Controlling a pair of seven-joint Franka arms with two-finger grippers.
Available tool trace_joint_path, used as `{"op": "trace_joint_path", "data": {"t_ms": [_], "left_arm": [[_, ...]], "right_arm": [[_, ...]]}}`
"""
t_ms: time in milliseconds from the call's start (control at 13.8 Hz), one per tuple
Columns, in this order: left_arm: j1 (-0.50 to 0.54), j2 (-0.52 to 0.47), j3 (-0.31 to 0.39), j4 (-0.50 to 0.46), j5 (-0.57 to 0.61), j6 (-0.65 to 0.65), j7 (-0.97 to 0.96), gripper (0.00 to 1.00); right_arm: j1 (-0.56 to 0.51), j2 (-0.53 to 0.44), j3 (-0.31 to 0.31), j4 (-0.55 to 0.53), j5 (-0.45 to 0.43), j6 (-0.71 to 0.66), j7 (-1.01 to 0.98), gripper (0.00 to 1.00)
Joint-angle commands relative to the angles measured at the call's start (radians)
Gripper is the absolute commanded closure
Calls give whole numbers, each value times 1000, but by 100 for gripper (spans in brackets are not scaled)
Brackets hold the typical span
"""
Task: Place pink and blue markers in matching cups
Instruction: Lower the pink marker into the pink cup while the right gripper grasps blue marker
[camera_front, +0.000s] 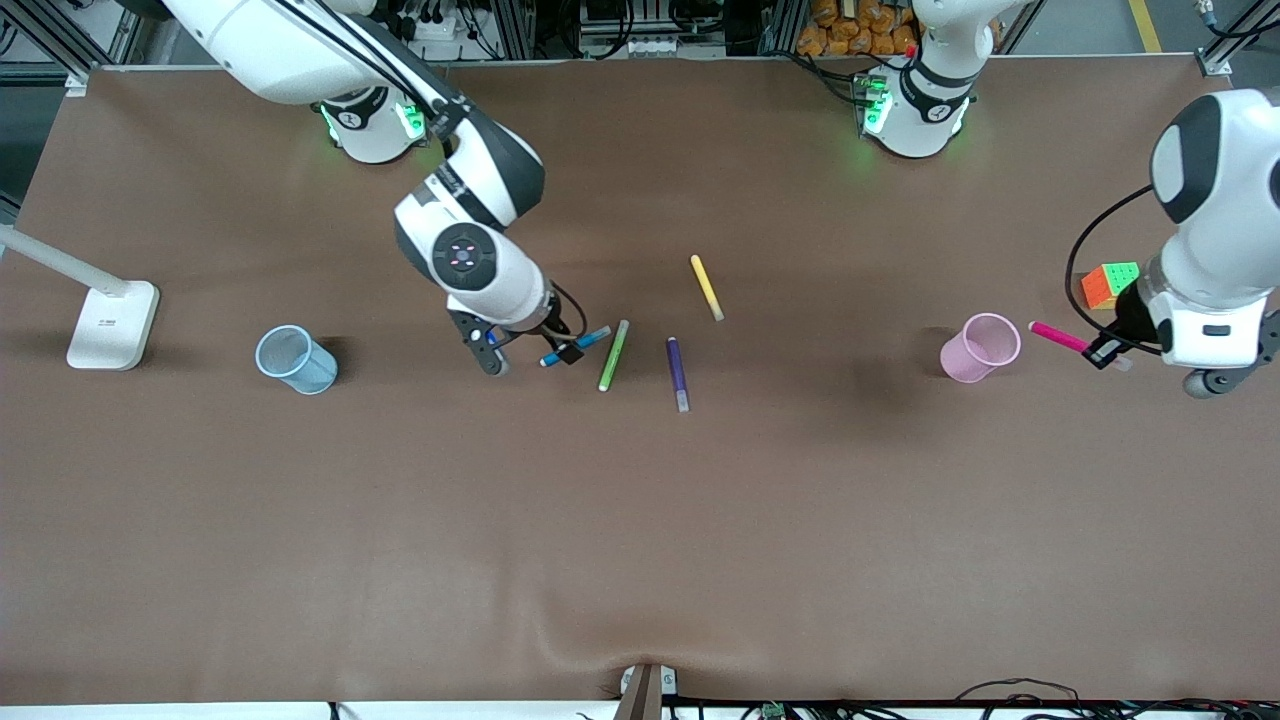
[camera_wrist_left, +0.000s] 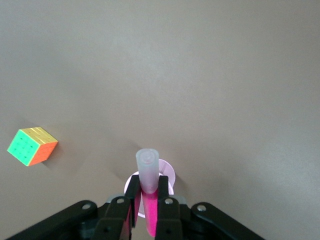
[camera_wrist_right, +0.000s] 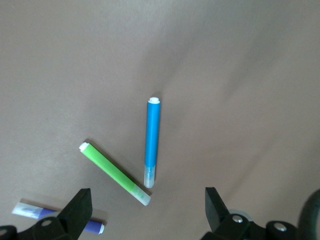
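The pink marker (camera_front: 1058, 337) is clamped between the fingers of the left gripper (camera_front: 1100, 352), carried in the air just beside the pink cup (camera_front: 980, 347) at the left arm's end of the table. In the left wrist view the marker's pale end points toward the camera and the cup's rim (camera_wrist_left: 167, 172) shows directly past it. For a clean drop, the marker is best brought over the cup's mouth and tipped upright before the fingers are parted (a slanted release could catch the thin rim and tip the light cup).

The right gripper (camera_front: 530, 352) is still well above the blue marker (camera_front: 576, 346), with its fingers spread wide and nothing between them. The blue marker (camera_wrist_right: 151, 142) lies flat on the table, one end touching or nearly touching the lime green pen (camera_front: 613, 355). The fingers should be closed across the blue barrel only, near its middle. The blue cup (camera_front: 295, 359) stands well apart, toward the right arm's end.
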Motion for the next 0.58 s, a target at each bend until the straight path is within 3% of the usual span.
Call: {"op": "trace_joint_path", "data": {"t_ms": [0,362,506], "left_arm": [[10,-48,-8,-107,19,89,-50,100],[10,-54,-11,-213,54,156,-80,100],[8,-53,-13,-270,79,230,-139,100]], "right_arm": [[13,31,10,12,-45,23,61,0],[44,106,10,7,-135,95,147,2],[55,134,10,6,-210,104,207,14]]}}
